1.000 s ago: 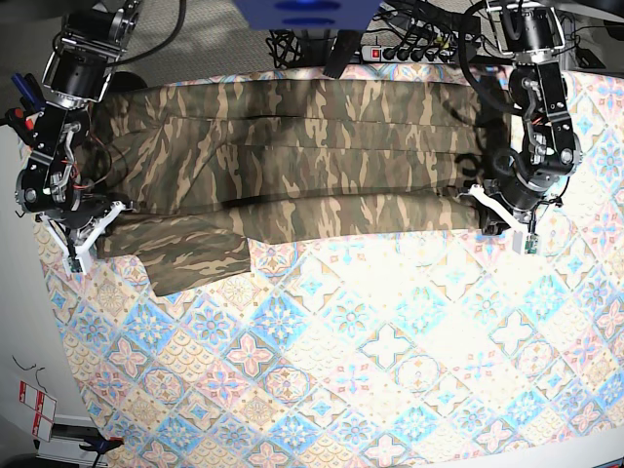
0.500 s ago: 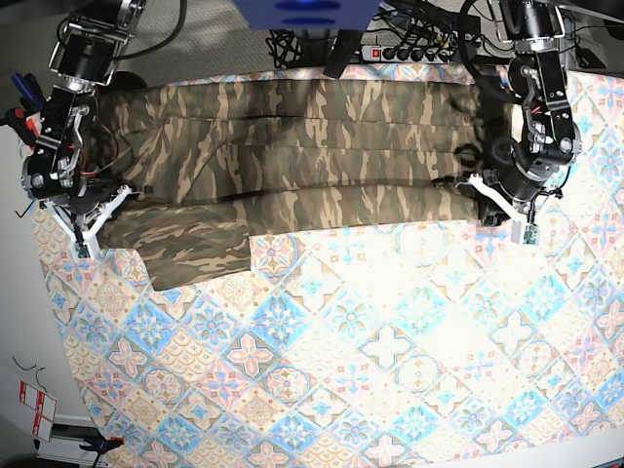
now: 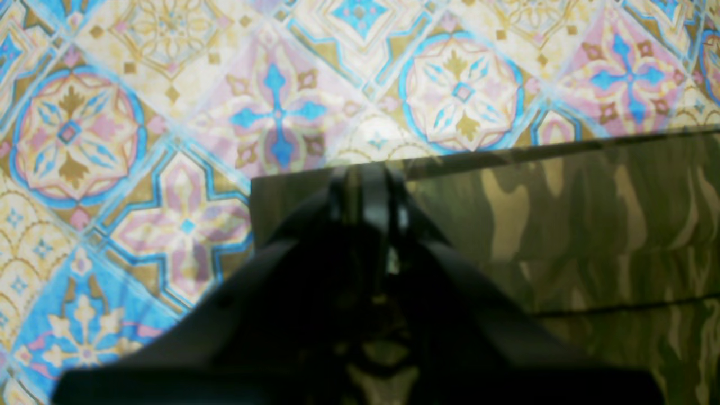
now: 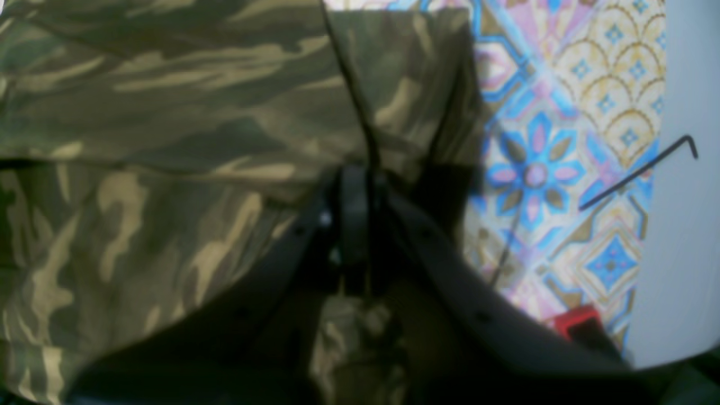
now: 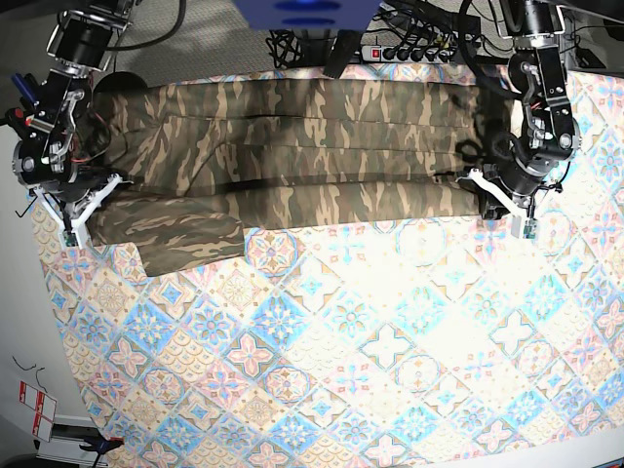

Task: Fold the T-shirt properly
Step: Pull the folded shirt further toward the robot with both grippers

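The camouflage T-shirt (image 5: 292,146) lies stretched in a long band across the far part of the table, its near part folded over, with one sleeve (image 5: 185,244) sticking out toward the front at the left. My left gripper (image 5: 485,192) is shut on the shirt's right end; the left wrist view shows its fingertips (image 3: 374,180) pinching the cloth edge (image 3: 562,225). At the shirt's left end, my right gripper (image 5: 96,202) is shut on the fabric, and its closed fingers (image 4: 351,185) press into the folded cloth (image 4: 169,112).
The pastel patterned tablecloth (image 5: 370,351) covers the table in front of the shirt. A power strip and cables (image 5: 409,49) lie behind the far edge. A thin black bent rod (image 4: 635,174) and a red part (image 4: 574,323) sit by the table's left edge.
Both grippers have moved toward the far side, drawing the shirt's folded near edge back with them. The band of cloth is narrower and the sleeve has slid back too.
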Controlling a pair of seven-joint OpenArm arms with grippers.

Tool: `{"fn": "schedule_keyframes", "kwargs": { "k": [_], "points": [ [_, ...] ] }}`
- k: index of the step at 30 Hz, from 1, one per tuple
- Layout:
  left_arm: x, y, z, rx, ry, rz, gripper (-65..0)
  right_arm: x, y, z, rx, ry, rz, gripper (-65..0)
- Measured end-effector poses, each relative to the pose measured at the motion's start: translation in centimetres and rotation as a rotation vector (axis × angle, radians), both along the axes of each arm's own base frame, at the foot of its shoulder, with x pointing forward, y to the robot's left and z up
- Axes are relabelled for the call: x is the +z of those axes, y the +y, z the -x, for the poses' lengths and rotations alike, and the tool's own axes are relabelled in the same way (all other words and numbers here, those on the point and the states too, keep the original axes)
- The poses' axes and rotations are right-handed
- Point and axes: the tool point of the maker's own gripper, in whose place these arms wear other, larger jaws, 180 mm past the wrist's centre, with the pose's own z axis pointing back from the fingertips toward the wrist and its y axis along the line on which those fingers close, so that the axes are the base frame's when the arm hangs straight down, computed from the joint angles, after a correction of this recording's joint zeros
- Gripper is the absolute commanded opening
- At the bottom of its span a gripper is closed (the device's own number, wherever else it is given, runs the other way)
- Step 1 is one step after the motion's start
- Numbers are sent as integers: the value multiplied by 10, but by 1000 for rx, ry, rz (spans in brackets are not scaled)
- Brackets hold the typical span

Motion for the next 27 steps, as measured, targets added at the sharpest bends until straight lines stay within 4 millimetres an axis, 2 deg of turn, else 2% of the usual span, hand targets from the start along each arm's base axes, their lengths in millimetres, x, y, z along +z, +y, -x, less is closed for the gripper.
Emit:
{"fn": "schedule_keyframes", "kwargs": {
  "k": [3,8,15,21,25,27],
  "points": [
    [3,-3,9,-13,5,-10,-650,-4,-1,8,-2,30,2,-648],
    [21,-8,7,-37,-43,-29,-650,-4,-7,15,-22,34,9,-648],
    [15,-8,16,-38,-17,-29,-650,0,-5,24,-8,36,26,-648],
    [16,-5,16,-43,-17,-40,-650,-1,-4,44,-53,70,20,-648],
    [19,-3,12,-41,-31,-44,-650,8,2,42,-48,39,25,-648],
    [19,-3,12,-40,-29,-45,-650,6,6,43,-51,41,14,-648]
  ]
}}
